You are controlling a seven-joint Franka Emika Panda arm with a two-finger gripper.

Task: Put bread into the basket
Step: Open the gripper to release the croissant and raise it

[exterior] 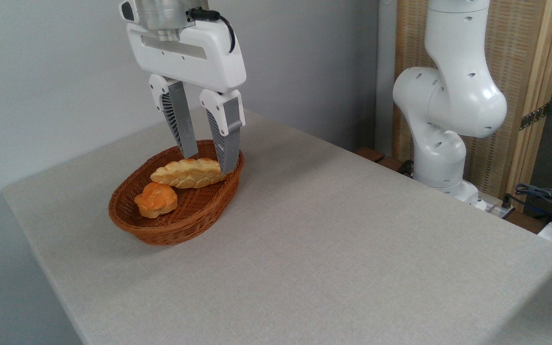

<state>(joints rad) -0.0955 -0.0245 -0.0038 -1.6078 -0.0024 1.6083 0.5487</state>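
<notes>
Grey table (333,249), bread (187,173) lying in basket (161,232) beside bun (156,199). Gripper (209,160) fingers spread, at the loaf in the image.

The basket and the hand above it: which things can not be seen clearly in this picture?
- Right end of the bread: behind the hand's right finger, so contact cannot be told.
- Underside of the round bun and the basket floor beneath both pieces: covered by them.
- Top of the hand: cut off by the upper edge.
- Cables at the far right: cut off and too small.
</notes>
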